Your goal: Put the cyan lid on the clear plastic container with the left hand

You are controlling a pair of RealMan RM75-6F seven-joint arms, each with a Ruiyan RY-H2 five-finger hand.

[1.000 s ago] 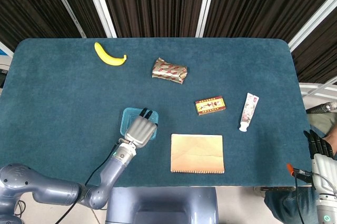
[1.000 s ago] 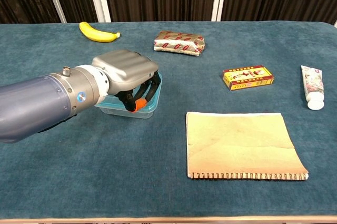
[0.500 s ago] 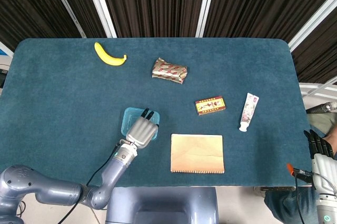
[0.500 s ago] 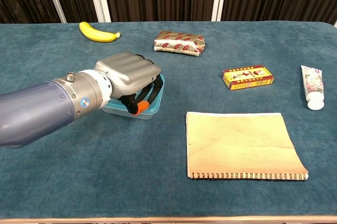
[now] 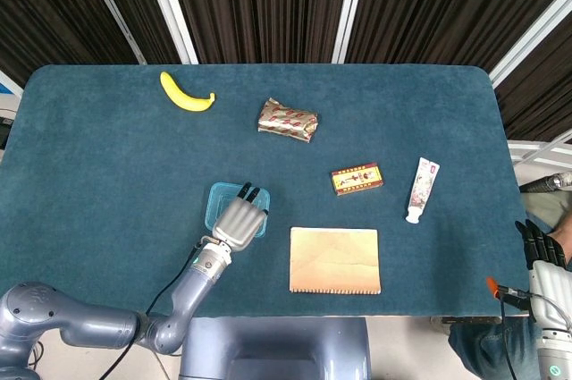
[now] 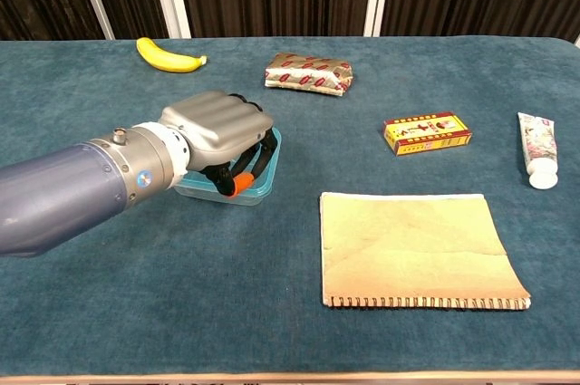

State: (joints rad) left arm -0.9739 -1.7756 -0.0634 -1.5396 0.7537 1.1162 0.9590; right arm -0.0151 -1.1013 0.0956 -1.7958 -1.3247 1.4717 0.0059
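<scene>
The cyan lid (image 5: 220, 204) lies flat on the clear plastic container (image 6: 198, 188), left of the table's middle and near the front. My left hand (image 5: 239, 222) (image 6: 216, 122) covers the lid's right half, palm down. Its dark fingers curl over the lid's far right edge, and the orange-tipped thumb presses against the near side, so the hand grips the lid. About half of the lid and container are hidden under the hand. My right hand (image 5: 539, 246) hangs off the table's right front corner, its fingers straight and holding nothing.
A tan notebook (image 6: 417, 247) lies just right of the container. Further off are a red-and-yellow box (image 6: 427, 132), a tube (image 6: 537, 149), a foil packet (image 6: 308, 73) and a banana (image 6: 168, 56). The table's front edge (image 6: 272, 374) is close behind the forearm.
The left hand with the lid and container shifted slightly down and right, then eased back left a little. The right hand has not moved.
</scene>
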